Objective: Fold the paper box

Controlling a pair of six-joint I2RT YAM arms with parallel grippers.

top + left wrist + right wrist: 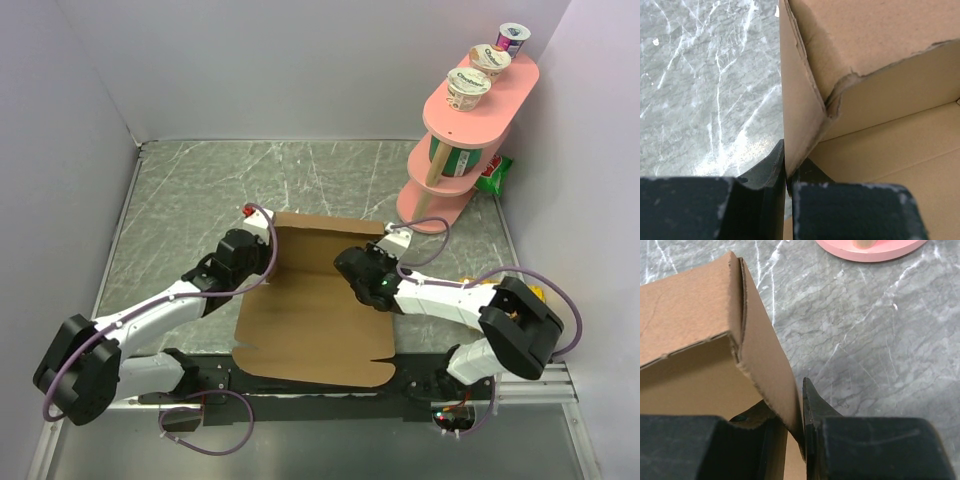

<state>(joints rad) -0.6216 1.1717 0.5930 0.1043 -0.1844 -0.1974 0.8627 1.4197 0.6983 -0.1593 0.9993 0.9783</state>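
Paper box (318, 320), plain brown cardboard, unprinted, part-formed. Location: middle of the table (190, 190), with its broad flat panel reaching to the near edge. The far end is raised into a low wall, and two short side walls are turned up at the far corners. Both corner creases show torn, fuzzy edges in the wrist views.

Left hand (785, 167): almost fully closed, pinching the left side wall with one finger outside the board and one inside. Judged purpose: to keep that wall upright against the spring of the crease.

Right hand (801, 412): closed narrowly on the right side wall in the same way, one finger on each face of the board. Judged purpose: a mirror grip, so both walls stand square to the raised far wall.

Stage, as a judgement: early to middle. The far end is erected; the near panel, with its curved edge and notches, lies flat and is not yet folded.

Other items: pink tiered shelf (470, 140) at the far right corner of the table, three yogurt cups (468, 88) on its top tier, and a green packet (495, 175) beside it. All are well apart from the box and not involved.
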